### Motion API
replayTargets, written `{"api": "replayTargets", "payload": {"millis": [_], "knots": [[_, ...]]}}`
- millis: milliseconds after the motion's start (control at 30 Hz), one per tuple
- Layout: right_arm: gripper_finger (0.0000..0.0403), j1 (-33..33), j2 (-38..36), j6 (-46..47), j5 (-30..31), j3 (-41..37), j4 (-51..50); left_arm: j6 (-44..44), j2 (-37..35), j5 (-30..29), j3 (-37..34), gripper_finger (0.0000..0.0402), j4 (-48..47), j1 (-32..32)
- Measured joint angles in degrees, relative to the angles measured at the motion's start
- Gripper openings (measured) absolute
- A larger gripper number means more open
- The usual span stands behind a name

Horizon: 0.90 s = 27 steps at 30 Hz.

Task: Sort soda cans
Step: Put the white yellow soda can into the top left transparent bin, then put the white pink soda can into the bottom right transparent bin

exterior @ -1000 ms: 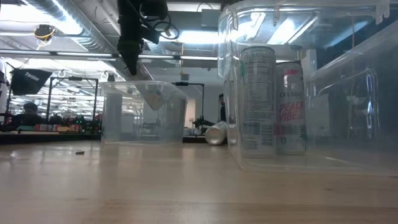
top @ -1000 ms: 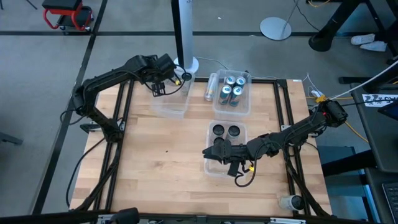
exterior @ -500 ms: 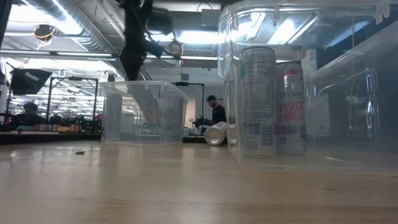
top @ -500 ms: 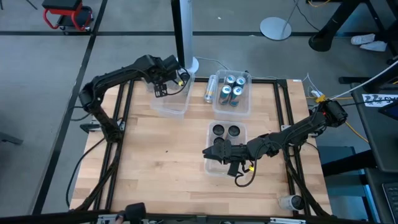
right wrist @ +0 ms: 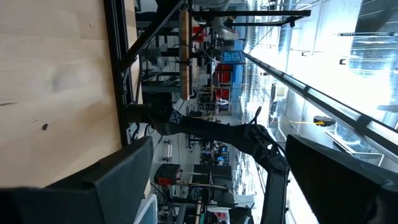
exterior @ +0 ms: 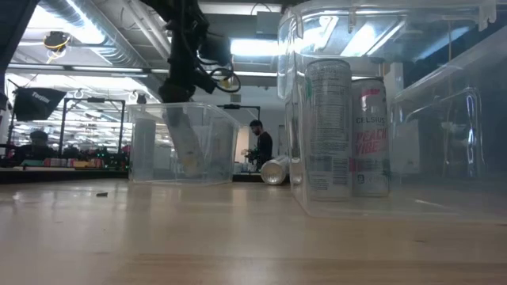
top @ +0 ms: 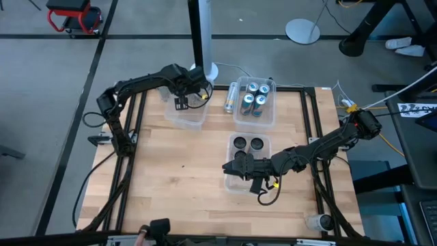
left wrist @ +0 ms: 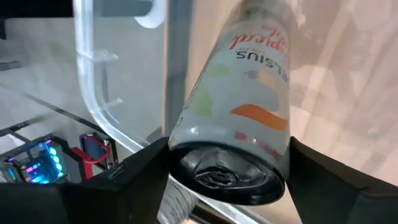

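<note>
My left gripper (top: 181,102) is over the far-left clear bin (top: 188,118), opening around a pale soda can (left wrist: 242,106) printed with orange and green. In the low view it hangs (exterior: 184,79) at that bin's rim (exterior: 182,107). My right gripper (top: 239,168) is open and low over the near clear bin (top: 229,154), which holds three dark-topped cans (top: 248,143), standing upright (exterior: 329,127). Several blue-and-silver cans (top: 254,98) stand in the far-right bin (top: 255,121). One pale can (top: 230,96) lies on its side between the far bins. My left gripper has the pale can between its two fingers (left wrist: 140,171), one on each side of the can's wall (left wrist: 277,158) close to the end nearest the camera. The fingers lie across the can. It is lifted clear and tilted, beside the clear bin's wall (left wrist: 93,93).
Black frame rails (top: 308,123) run along the table's edges. A white post base (top: 208,70) stands behind the far-left bin. Bare wood (top: 177,171) spreads over the near-left part of the table. A person (exterior: 257,146) shows far off in the room.
My left gripper has moved toward the table's right and near side and gone down, from above the far-left bin's far corner to its rim, carrying the can with it. The right arm has kept still.
</note>
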Motion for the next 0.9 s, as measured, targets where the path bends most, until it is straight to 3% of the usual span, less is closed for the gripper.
{"api": "replayTargets", "payload": {"millis": [167,567,800,900], "knots": [[0.0365,0.0,0.0,0.0,0.0,0.0,0.0,0.6,0.0,-0.2,0.0,0.03,3.2,0.3],[0.0365,0.0,0.0,0.0,0.0,0.0,-0.2,1.9,0.0,0.3,0.1,0.0303,6.3,1.6],[0.0365,0.0,0.0,0.0,0.0,0.0,-0.6,2.4,-0.7,-7.9,1.4,0.0303,3.1,0.0],[0.0365,0.0,0.0,0.0,0.0,0.0,-0.7,3.0,-3.0,-8.3,2.3,0.0304,2.8,-0.6]]}}
